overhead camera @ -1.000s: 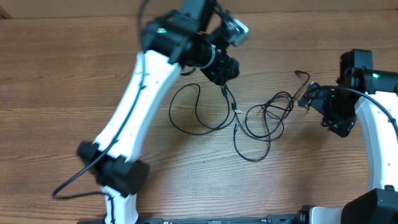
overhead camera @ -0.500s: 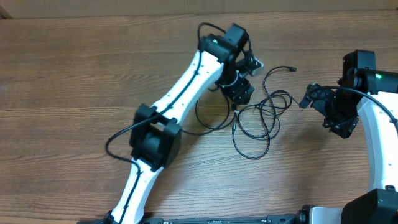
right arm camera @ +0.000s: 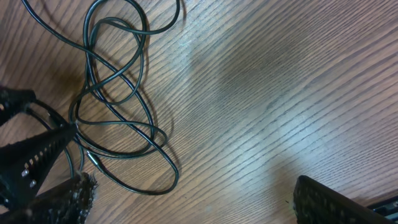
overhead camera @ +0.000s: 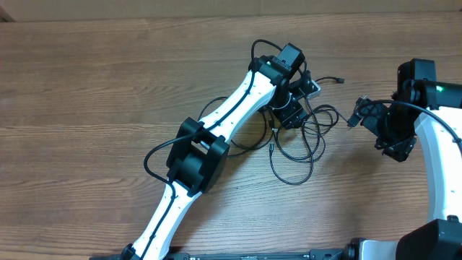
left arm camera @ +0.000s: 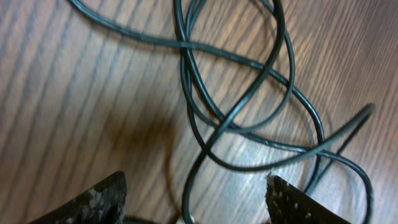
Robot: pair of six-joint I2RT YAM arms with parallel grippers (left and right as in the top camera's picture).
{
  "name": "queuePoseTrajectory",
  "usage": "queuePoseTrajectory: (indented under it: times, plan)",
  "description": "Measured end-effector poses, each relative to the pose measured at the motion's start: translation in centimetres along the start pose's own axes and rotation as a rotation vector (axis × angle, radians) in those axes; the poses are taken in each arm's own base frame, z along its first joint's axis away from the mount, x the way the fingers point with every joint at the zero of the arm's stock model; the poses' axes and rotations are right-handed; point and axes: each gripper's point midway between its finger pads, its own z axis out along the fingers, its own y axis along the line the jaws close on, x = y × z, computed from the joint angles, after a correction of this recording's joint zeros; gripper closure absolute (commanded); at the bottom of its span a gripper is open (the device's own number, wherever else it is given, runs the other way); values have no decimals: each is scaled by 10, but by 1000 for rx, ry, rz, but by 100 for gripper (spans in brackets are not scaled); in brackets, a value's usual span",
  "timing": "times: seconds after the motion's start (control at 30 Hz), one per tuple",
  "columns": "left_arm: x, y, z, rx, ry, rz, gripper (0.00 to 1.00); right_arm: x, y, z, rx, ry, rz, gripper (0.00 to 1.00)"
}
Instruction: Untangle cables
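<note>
Plainly, looped black cables (left arm camera: pixel 185 68) on the wooden table (overhead camera: pixel 86 87); left hand (left arm camera: pixel 196 199) open over them; right hand (right arm camera: pixel 186 199) open nearby

We note cables (overhead camera: pixel 310 137) black; table (overhead camera: pixel 86 87) brown, streaked wood grain; left arm (overhead camera: pixel 242 108), right arm (overhead camera: pixel 437 166) white, black joints.

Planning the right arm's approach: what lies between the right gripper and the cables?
Bare table and a cable strand, seen in the overhead view; the right gripper stands open, clear of the cables.
</note>
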Motion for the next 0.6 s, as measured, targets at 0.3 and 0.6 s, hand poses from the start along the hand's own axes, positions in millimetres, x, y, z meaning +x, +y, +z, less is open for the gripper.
queuePoseTrajectory:
  times: [0.3, 0.6]
  plan:
    - [1, 1, 4, -1, -3, 44, 30, 1, -1, 0, 2, 3, 1, 0]
    - [20, 1, 22, 20, 38, 42, 35, 1, 0, 0, 2, 3, 1, 0]
